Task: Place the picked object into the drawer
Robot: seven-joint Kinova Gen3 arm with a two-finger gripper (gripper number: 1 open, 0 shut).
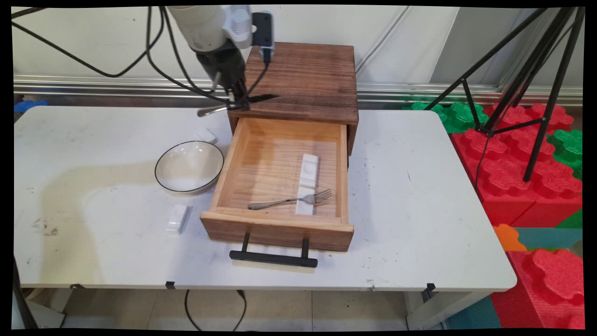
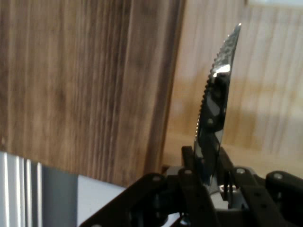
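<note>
My gripper (image 1: pixel 237 99) hangs over the front left corner of the dark wooden cabinet (image 1: pixel 303 79), shut on a table knife (image 1: pixel 261 98). The knife lies about level, its silver handle pointing left and its blade to the right over the cabinet top. In the hand view the serrated blade of the knife (image 2: pixel 215 109) rises from between the fingers of the gripper (image 2: pixel 208 176), with the cabinet top and the drawer's pale wood behind it. Below, the open drawer (image 1: pixel 280 229) holds a fork (image 1: pixel 289 201) and two white rests (image 1: pixel 308 170).
A white bowl (image 1: pixel 189 165) sits left of the drawer. One white rest (image 1: pixel 177 218) lies in front of the bowl and another (image 1: pixel 205 136) behind it. Black tripod legs (image 1: pixel 508 88) and red and green foam blocks (image 1: pixel 513 172) stand off the table's right side.
</note>
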